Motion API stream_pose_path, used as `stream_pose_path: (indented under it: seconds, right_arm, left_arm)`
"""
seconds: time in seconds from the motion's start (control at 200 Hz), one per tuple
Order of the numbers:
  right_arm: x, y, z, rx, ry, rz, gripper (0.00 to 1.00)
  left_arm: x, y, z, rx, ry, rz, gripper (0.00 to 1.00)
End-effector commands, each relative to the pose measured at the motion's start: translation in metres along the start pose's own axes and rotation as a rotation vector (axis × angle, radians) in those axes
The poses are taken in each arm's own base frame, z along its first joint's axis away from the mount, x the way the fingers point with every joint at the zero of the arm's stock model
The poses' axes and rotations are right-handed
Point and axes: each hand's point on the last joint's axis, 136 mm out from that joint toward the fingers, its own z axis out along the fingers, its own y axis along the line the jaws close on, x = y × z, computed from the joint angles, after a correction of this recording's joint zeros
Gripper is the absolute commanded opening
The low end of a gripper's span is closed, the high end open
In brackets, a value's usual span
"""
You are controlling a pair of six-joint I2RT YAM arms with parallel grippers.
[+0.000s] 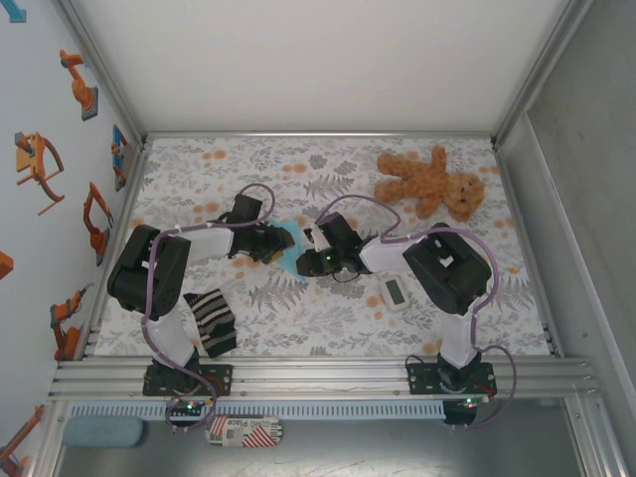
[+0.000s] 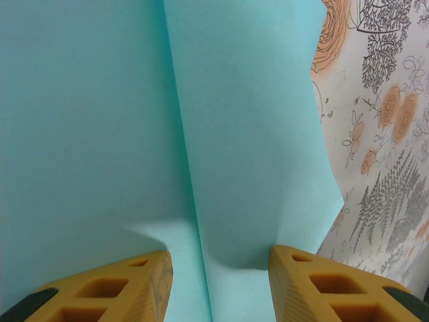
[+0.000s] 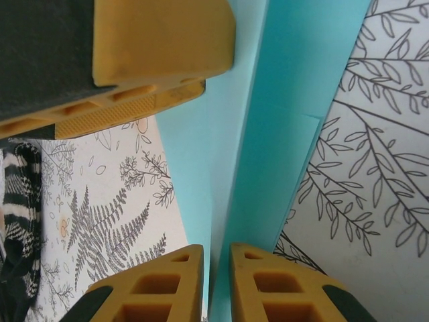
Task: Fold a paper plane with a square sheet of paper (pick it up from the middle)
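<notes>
The light-blue square sheet of paper, folded with a centre crease, lies mid-table between both grippers. In the left wrist view the paper spreads wide, its crease running down between my left gripper's yellow fingers, which stand well apart and open over it. My left gripper reaches the paper from the left side, my right gripper from the right. In the right wrist view the paper's raised fold runs into the narrow gap of my right gripper, still slightly open around it.
A brown teddy bear lies at the back right. A black-and-cream striped cloth sits by the left arm's base, and a small white gadget lies near the right arm. A floral mat covers the table.
</notes>
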Motion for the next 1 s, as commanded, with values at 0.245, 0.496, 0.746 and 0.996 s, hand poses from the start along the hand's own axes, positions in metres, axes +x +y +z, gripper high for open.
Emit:
stream_pose_path:
  seconds: [0.245, 0.496, 0.746, 0.996]
  right_arm:
    - [0.003, -0.02, -0.003, 0.154, 0.009, 0.007, 0.16]
    - [0.003, -0.024, -0.005, 0.17, -0.019, 0.033, 0.15]
    - [0.004, -0.024, -0.006, 0.163, -0.028, 0.052, 0.12]
    - [0.004, -0.017, -0.004, 0.122, -0.021, 0.057, 0.08]
  left_arm:
    - [0.055, 0.114, 0.014, -0.43, 0.154, -0.122, 0.46]
    - [0.058, 0.124, 0.011, -0.49, 0.166, -0.128, 0.48]
    - [0.058, 0.127, 0.011, -0.507, 0.169, -0.134, 0.49]
    - [0.059, 0.126, 0.011, -0.502, 0.176, -0.134, 0.52]
